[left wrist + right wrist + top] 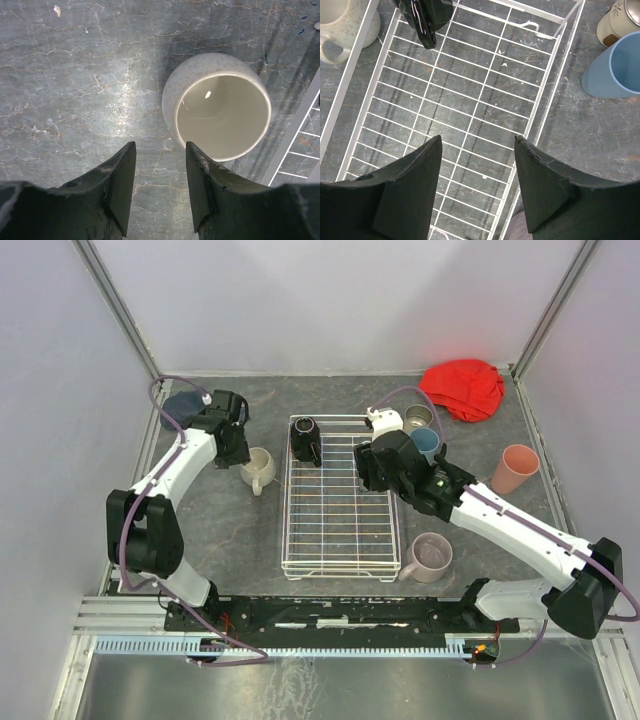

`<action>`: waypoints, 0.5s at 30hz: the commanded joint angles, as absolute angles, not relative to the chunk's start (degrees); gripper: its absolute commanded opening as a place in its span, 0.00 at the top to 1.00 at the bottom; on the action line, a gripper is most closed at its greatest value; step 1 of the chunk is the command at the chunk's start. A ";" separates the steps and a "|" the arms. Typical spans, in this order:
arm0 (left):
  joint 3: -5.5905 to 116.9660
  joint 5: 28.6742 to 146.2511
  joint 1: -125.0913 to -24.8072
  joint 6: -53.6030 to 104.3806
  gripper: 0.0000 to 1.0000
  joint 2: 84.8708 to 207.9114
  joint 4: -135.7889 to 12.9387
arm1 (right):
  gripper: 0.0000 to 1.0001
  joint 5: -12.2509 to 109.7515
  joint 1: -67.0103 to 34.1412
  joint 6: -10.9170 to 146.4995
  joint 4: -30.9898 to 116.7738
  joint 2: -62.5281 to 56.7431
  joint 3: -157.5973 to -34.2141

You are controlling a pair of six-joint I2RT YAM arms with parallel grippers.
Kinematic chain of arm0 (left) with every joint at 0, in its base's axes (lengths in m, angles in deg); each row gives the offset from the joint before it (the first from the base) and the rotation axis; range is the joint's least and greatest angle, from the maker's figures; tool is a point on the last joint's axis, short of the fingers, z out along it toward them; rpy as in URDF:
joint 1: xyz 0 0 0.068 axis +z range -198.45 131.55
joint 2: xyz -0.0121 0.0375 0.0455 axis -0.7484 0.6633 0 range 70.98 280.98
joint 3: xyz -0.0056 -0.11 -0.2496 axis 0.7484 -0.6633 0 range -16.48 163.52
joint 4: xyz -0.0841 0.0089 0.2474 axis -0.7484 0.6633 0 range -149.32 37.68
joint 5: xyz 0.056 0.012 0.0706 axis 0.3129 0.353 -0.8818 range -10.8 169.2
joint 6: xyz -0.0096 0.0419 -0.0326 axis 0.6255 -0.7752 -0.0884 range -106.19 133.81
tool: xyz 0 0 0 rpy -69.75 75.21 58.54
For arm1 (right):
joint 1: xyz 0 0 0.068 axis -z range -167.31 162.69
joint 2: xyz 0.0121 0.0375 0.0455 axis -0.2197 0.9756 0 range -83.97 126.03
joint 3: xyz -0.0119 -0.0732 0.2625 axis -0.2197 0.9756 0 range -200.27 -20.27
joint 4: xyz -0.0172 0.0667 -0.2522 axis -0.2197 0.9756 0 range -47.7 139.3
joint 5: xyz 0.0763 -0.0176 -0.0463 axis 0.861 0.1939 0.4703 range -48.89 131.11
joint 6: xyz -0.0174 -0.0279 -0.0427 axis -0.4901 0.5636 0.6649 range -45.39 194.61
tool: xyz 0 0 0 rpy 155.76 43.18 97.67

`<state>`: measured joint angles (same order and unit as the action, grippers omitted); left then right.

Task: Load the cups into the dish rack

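The white wire dish rack (338, 502) lies mid-table, with a black mug (305, 438) in its far left corner. Just left of it a cream mug (258, 470) stands upright; my left gripper (238, 452) hovers beside it, open and empty. From the left wrist, the cream mug (217, 115) sits just beyond the right fingertip of the gripper (160, 150). My right gripper (366, 476) hangs open over the rack's right side (470, 100), holding nothing (477, 142). Blue (427, 445), steel (418, 420) and salmon (515, 468) tumblers stand right of the rack, a mauve mug (431, 557) nearer.
A red cloth (463, 388) lies in the far right corner and a dark blue cloth (182, 403) in the far left, behind the left arm. Grey walls enclose the table on three sides. The right wrist view shows the blue tumbler (615, 67) just outside the rack's rim.
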<state>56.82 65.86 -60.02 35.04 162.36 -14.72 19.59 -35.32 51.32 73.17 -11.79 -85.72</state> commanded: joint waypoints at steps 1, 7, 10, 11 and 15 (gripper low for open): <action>60.55 68.19 -59.89 33.23 0.49 163.14 -16.14 | 0.32 18.08 -35.65 52.68 71.93 -11.34 -88.42; 62.40 68.37 -59.93 32.92 0.49 167.09 -16.22 | 0.32 17.99 -35.56 52.99 71.41 -10.59 -88.46; 62.65 68.60 -59.88 33.22 0.49 169.35 -16.73 | 0.32 18.00 -35.47 53.06 71.30 -10.41 -88.60; 62.81 68.64 -59.91 33.31 0.49 170.02 -16.84 | 0.32 17.99 -35.40 53.14 71.30 -10.41 -88.72; 63.01 68.04 -59.79 33.36 0.48 172.34 -17.09 | 0.32 17.93 -35.08 53.27 71.54 -10.41 -89.04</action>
